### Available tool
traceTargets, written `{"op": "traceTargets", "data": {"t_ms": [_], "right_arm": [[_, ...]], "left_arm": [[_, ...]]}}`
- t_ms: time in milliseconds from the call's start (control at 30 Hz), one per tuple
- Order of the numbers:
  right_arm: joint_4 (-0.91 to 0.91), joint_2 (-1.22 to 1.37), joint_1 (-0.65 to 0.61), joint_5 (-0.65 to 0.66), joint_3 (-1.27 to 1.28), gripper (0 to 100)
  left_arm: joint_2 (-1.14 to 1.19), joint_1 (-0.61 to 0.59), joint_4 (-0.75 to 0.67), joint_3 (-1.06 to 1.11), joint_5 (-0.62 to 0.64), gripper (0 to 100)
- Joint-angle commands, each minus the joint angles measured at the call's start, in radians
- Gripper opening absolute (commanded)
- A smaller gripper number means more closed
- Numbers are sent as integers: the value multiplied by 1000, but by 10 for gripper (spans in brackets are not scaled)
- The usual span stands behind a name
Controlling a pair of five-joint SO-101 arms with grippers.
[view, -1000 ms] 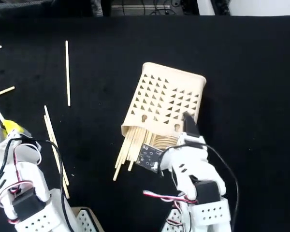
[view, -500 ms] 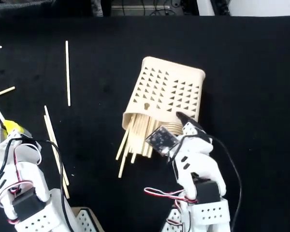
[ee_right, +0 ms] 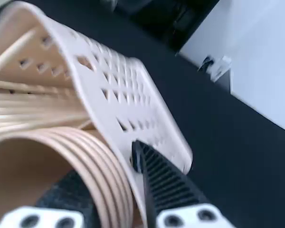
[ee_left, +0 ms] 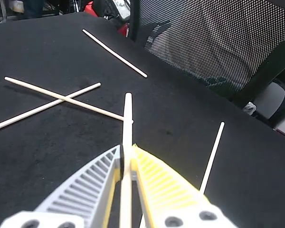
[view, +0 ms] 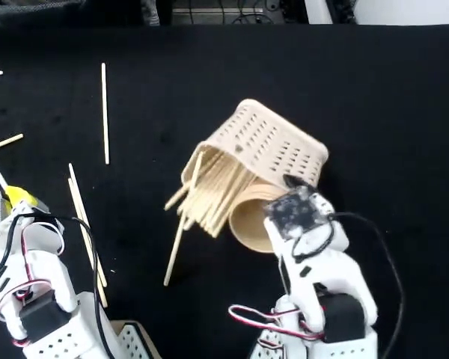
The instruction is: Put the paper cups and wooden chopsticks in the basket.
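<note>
The cream perforated basket (view: 273, 142) is tipped on its side, mouth towards the arms. My right gripper (view: 292, 187) is shut on its rim together with the nested paper cups (view: 251, 217). One black finger is inside the cups (ee_right: 47, 166) and the other presses the outside of the basket wall (ee_right: 109, 80). A bundle of wooden chopsticks (view: 213, 191) pokes out of the mouth beside the cups. At the near left, my left gripper (ee_left: 127, 154) is shut on one chopstick (ee_left: 128, 118), which sticks out past the grey and yellow fingers.
Loose chopsticks lie on the black table: one long chopstick (view: 104, 112) at the far left, a pair (view: 82, 224) next to the left arm, a short end (view: 4, 142) at the left edge. Another chopstick (view: 176, 247) slants down from the basket mouth.
The right gripper has lifted and turned the basket by its rim. The mouth has swung round, the chopsticks have slid partly out and the cups show more. The left arm has kept still.
</note>
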Motion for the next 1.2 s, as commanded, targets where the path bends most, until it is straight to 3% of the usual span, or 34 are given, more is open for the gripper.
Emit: {"op": "traceTargets", "data": {"t_ms": [0,267,667,833,967,1167], "right_arm": [[5,223,-8,-137,-223,11],[201,866,-14,-324,-819,11],[489,1302,43,-537,-1400,11],[660,1489,28,-557,-1606,11],[723,1570,5,-568,-1690,11],[723,1569,-61,-548,-1589,11]], "left_arm": [[-6,7,0,5,-15,29],[-6,7,0,5,-15,29],[-6,7,0,5,-15,29],[-6,8,-5,5,-12,29],[-6,8,-6,-4,-12,29],[-6,81,-114,-128,14,29]]}}
